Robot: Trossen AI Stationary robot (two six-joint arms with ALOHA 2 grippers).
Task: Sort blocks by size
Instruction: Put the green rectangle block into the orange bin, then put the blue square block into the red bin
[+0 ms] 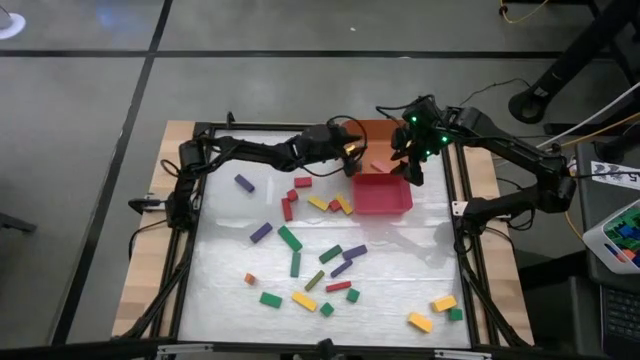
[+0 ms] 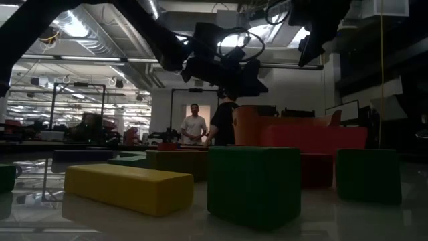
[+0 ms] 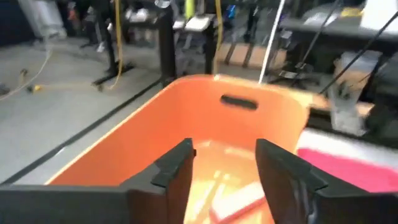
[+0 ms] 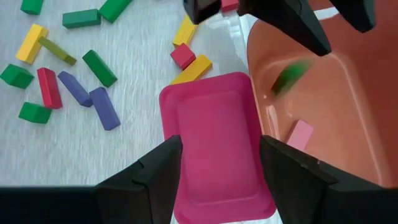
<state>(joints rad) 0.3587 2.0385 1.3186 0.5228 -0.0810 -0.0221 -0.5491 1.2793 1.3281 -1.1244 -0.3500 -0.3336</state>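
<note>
— Where are the blocks (image 1: 300, 265) found relative to each claw?

— Most are scattered on the table (image 1: 225, 290); a green block (image 4: 291, 76) and a pink block (image 4: 300, 134) are seen inside the orange bin (image 3: 143, 149), beneath the left claw (image 3: 222, 163), parted and empty. The right claw (image 4: 219, 163), spread and empty, is held over the pink tray (image 4: 214, 134).

— Any writing?

— None can be read.

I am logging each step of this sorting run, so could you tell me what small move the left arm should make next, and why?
Probably lift the left gripper up and back from the orange bin. Its fingers stand apart with nothing between them, and a green block shows blurred inside the bin beside a pink block, apparently just dropped. Many blocks remain on the table.
</note>
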